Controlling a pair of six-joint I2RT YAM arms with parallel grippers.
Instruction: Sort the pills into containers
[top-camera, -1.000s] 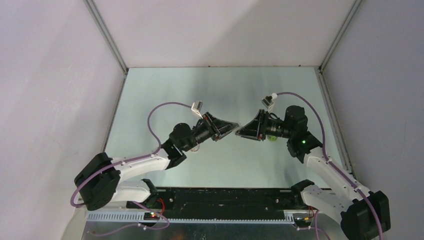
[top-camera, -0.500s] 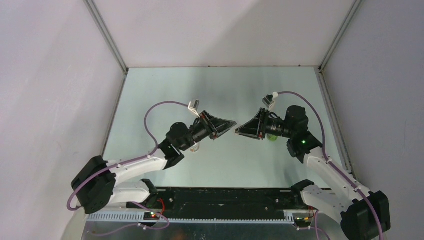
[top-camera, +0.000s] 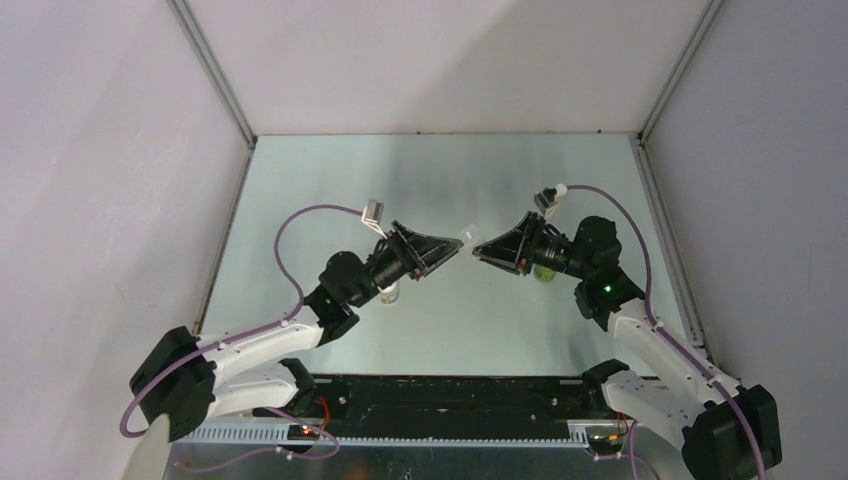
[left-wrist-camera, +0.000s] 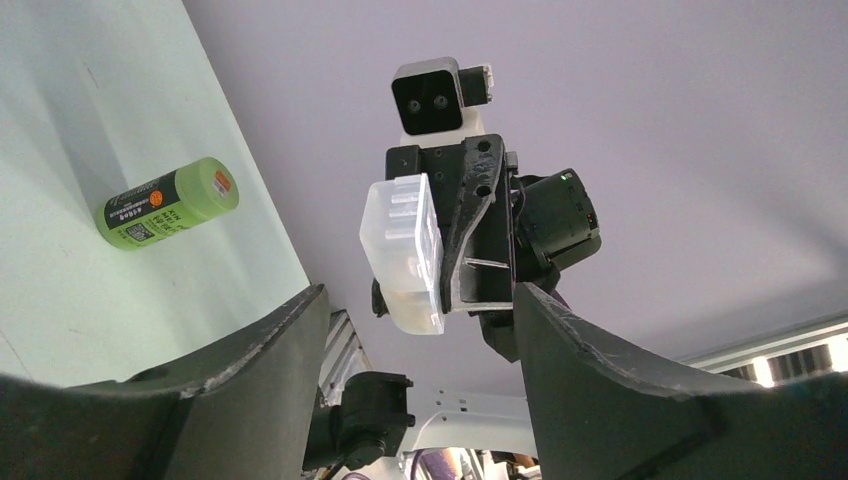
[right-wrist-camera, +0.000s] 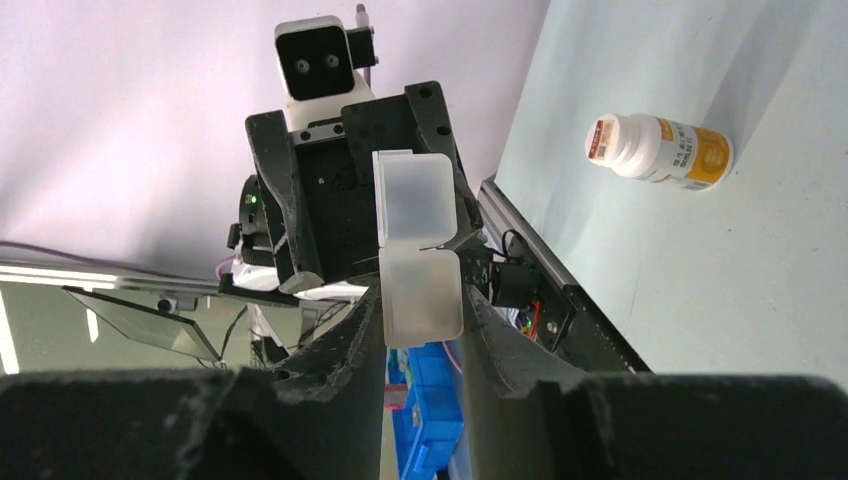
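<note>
Right wrist: right hand (right-wrist-camera: 422, 305) clamps pill box (right-wrist-camera: 415, 235) lengthwise, pointing outward; left hand (left-wrist-camera: 420, 292) open.

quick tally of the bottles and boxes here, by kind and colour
green pill bottle: 1
white pill bottle with orange label: 1
translucent pill box: 1
total: 3
</note>
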